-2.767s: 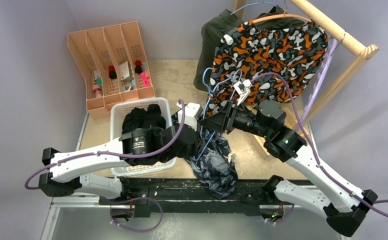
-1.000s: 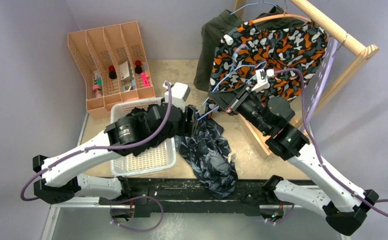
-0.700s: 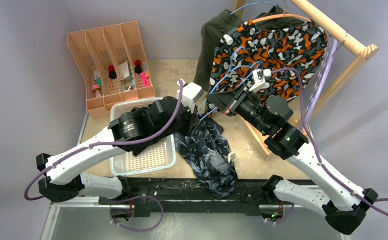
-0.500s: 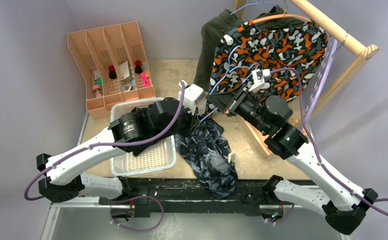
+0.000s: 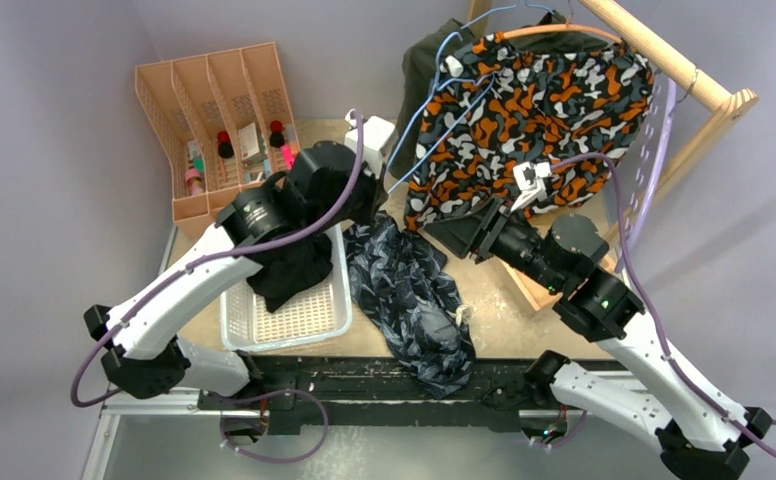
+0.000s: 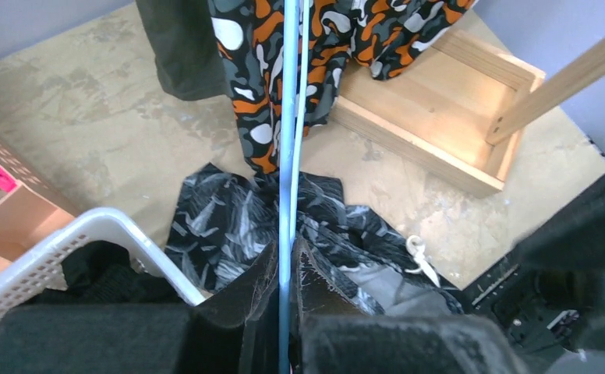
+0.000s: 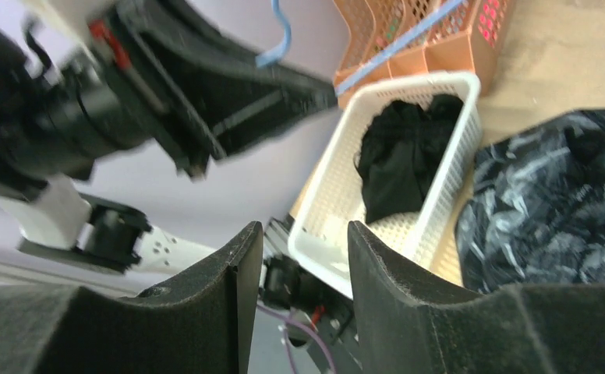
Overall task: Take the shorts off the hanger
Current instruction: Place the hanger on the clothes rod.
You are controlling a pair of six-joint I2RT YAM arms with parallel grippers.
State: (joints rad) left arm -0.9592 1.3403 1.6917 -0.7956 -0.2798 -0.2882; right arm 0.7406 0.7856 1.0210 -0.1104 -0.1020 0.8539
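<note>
Grey shorts (image 5: 414, 300): crumpled on the desk (image 5: 344, 150) toward its 6 o'clock edge, off the hanger.
Hanger (image 5: 426, 110): blue wire, slanting from the left hand toward 1 o'clock, crossing the orange shorts' left edge.
Left hand (image 6: 286, 261): clamped together on the hanger's wire, above the grey shorts' 12 o'clock end.
Right hand (image 7: 303, 234): fingers apart, nothing between them; at 2 o'clock of the grey shorts, below the orange shorts.
Black shorts (image 5: 289, 272): heaped in the white basket (image 5: 239, 330), at 9 o'clock of the grey shorts.
Orange shorts (image 5: 534, 100): hanging from the wooden rack (image 5: 654, 50), at the desk's 1 o'clock.
Olive shorts (image 5: 419, 70): hanging behind the orange shorts, at their 10 o'clock.
Organizer (image 5: 214, 120): at the desk's 11 o'clock.
</note>
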